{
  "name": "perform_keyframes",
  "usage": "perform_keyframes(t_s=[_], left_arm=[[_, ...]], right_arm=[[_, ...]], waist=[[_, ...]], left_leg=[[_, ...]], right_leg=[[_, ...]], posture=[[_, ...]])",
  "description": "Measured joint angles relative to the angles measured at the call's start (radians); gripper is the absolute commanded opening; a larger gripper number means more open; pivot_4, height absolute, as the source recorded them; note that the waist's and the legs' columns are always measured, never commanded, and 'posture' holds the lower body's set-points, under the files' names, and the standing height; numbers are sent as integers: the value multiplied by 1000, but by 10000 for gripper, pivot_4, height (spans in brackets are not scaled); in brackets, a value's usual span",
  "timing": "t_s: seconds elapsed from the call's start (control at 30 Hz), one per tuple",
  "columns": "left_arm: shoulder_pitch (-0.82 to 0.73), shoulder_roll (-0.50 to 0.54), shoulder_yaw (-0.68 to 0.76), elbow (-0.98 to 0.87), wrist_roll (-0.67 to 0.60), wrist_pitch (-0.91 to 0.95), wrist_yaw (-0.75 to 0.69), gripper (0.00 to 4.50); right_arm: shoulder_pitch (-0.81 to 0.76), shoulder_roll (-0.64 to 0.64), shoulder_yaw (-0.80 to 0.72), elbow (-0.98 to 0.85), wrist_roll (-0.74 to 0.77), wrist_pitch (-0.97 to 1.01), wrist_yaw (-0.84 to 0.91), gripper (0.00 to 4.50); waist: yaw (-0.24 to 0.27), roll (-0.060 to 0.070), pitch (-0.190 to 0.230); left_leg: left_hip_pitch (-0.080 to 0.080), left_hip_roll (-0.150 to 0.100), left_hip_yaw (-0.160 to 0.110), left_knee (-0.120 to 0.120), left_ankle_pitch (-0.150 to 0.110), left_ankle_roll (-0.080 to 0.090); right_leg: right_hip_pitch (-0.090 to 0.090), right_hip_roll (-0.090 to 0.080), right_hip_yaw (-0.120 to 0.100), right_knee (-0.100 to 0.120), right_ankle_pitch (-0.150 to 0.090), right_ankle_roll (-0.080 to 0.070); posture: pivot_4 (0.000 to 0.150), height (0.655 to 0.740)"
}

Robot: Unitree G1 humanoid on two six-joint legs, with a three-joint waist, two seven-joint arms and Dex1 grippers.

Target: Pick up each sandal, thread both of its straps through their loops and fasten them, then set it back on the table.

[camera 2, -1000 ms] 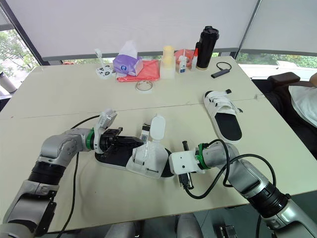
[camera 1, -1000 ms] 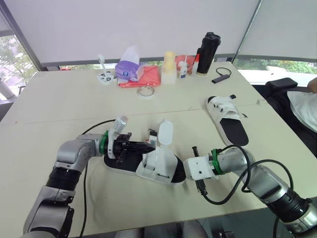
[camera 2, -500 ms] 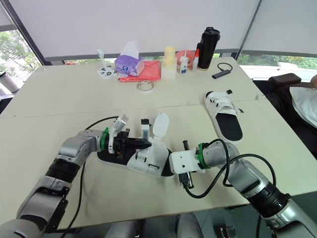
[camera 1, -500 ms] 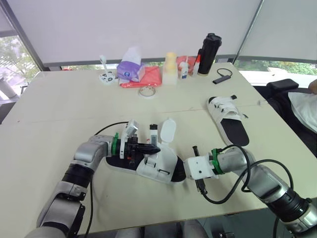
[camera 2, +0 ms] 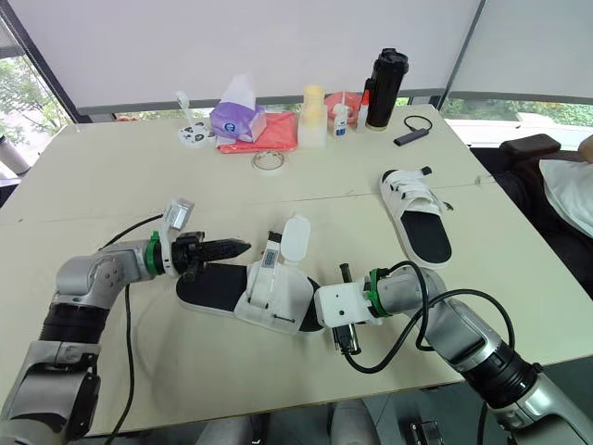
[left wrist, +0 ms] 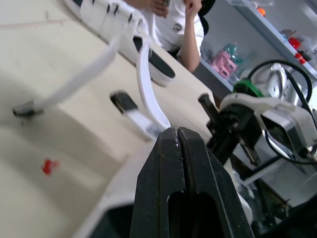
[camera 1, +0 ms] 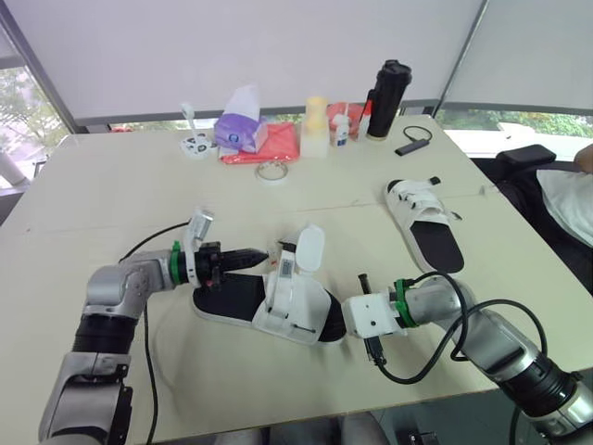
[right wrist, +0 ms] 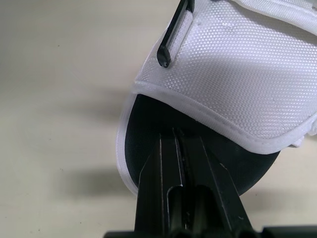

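- Now, what has changed at the near sandal [camera 1: 292, 311]?
- Since half a second ago the left hand [camera 1: 248, 255] has drawn back from the strap zone. It hangs over the heel end, fingers pressed together on nothing. Both straps stand loose: the wide strap [camera 1: 310, 248] upright, the narrow strap [camera 1: 284, 266] just beside it. Judged so, neither is threaded and the grasp must be retaken.
- And the right hand [right wrist: 179, 133]?
- Unmoved at the toe, fingers closed, tips on the black footbed [right wrist: 143, 129]. They do not pinch the sole. The sandal lies flat on the tabletop [camera 1: 139, 185].
- Materials?
- The upper [right wrist: 237, 64] is white woven mesh, finely dimpled, edged with stitched binding. The footbed is matt black within a white sole rim [right wrist: 120, 153]. The straps are flat white bands, the wide one round-ended, the narrow one carrying a dark tab.
- Beyond?
- The second sandal [camera 1: 424, 218] lies well apart to the right, its straps across the upper, apparently fastened.
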Motion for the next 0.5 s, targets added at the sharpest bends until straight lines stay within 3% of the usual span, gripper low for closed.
perform_keyframes(t_s=[0.5], left_arm=[[136,78,-97,-67,50,-47,-45,151]], right_arm=[[-5,-1,-3,7,0,-2,2,0]], waist=[[0,1,0]], left_leg=[[-1,2,1,0,0,0]], right_leg=[[-2,-3,0,-4,-1,0]], posture=[[1500,7400]])
